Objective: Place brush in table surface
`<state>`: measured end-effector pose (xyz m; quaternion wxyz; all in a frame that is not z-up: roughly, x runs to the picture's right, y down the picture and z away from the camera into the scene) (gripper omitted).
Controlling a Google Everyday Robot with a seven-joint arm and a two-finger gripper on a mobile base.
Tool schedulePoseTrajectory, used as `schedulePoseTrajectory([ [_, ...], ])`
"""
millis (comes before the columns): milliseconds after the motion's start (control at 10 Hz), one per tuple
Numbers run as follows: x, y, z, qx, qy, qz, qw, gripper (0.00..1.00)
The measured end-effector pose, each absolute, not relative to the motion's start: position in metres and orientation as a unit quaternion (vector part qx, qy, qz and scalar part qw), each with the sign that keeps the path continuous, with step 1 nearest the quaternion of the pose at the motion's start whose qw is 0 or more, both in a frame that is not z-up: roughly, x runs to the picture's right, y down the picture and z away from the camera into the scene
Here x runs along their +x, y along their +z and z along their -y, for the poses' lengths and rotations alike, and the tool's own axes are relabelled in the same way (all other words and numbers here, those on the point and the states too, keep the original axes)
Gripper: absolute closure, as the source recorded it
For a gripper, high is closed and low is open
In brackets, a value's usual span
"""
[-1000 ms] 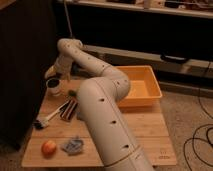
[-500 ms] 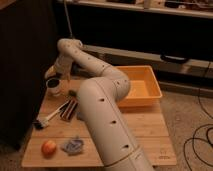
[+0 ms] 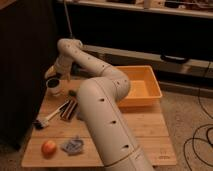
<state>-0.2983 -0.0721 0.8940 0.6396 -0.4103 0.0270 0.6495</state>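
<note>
Brush (image 3: 52,116) lies flat on the table surface (image 3: 145,131), at about nine o'clock from the table's middle and close to the left edge. Its dark head points toward seven o'clock. Its white handle runs up toward one o'clock, where the tip ends just beside a dark red-brown striped block (image 3: 70,109). Nothing is gripping the brush.

At six o'clock from the brush head, near the table's front left corner, sits a round orange-red fruit (image 3: 48,148) (an apple or a peach, I cannot tell which). At twelve o'clock from the brush, by the far left corner, a white cup (image 3: 55,89) with a dark inside stands upright.

The gripper (image 3: 53,75) hangs just above that cup, pointing down. Its fingers are spread wide and it has hold of nothing that can be seen.

Just right of the fruit, at its three o'clock, lies a small grey pad (image 3: 73,145), well apart from the brush. The striped block lies tilted, roughly parallel to the brush handle.

The robot's white arm (image 3: 107,122) enters at the bottom, crosses the middle of the table toward eleven o'clock, bends at a high elbow and drops to the gripper. At three o'clock from the arm's upper part, an orange plastic bin (image 3: 150,90) rests on the far right of the table.
</note>
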Motion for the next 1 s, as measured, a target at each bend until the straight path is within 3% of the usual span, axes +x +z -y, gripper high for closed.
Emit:
schedulePoseTrajectory([
  [600, -0.296, 0.887, 0.069, -0.410, 0.632, -0.019, 0.658, 0.20],
  [1000, -0.264, 0.837, 0.069, -0.435, 0.484, 0.092, 0.754, 0.20],
])
